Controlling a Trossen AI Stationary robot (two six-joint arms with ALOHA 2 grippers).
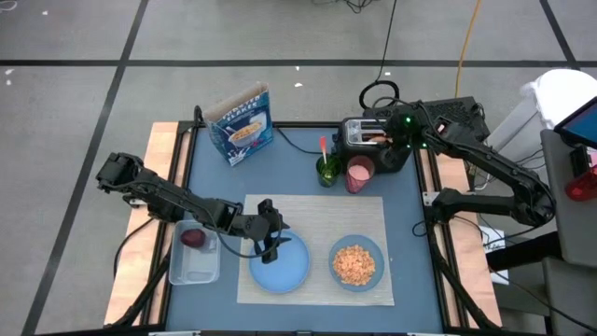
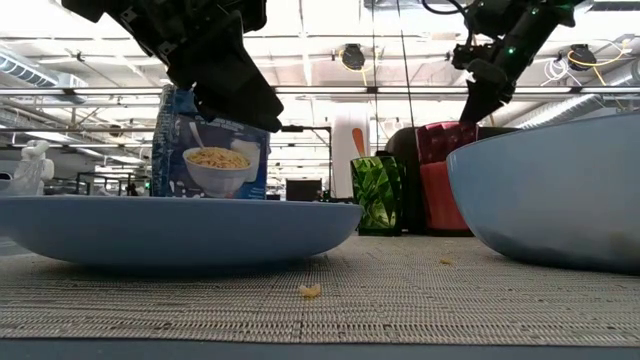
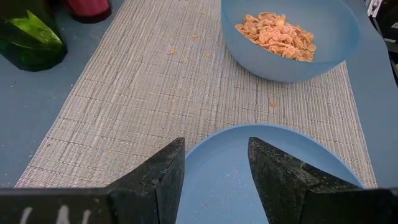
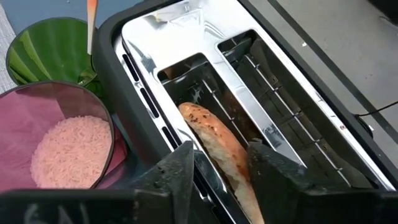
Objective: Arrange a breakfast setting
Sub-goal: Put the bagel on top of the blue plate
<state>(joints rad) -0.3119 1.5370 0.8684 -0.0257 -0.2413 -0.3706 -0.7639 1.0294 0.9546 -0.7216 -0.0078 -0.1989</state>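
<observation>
**Station status: left arm at plate, right arm at toaster**

While the left gripper [image 1: 271,245] hovers over the light-blue plate [image 1: 280,264], its two fingers [image 3: 163,180] stand partly apart with nothing between them; the plate's inner surface and far rim show in the gap in the left wrist view. The plate rests on the left half of the beige woven placemat [image 1: 312,217], toward the table's near edge. Beside it, on the right half of the placemat, sits the light-blue bowl [image 1: 356,262], filled with cereal flakes [image 3: 277,36]; plate and bowl are near each other but not touching. Loose crumbs [image 2: 311,291] lie on the weave between them.

Left of the placemat, a clear plastic tub [image 1: 195,252] holds the small dark-red fruit [image 1: 193,239].

Behind the placemat stand a green cup [image 1: 328,171], with an orange handle rising from it that is probably the spoon [image 1: 324,147], and a red cup [image 1: 359,175] holding pale grains. A cereal box [image 1: 241,122] stands upright at the far left of the blue tabletop [image 1: 213,181].

At the far edge, the right gripper [image 4: 219,165] is lowered over the black toaster [image 1: 366,138]. Its fingers [image 4: 179,168] flank the browned bagel [image 4: 214,140], which stands on edge in the nearer slot; whether they press on it cannot be told from the pictures.
</observation>
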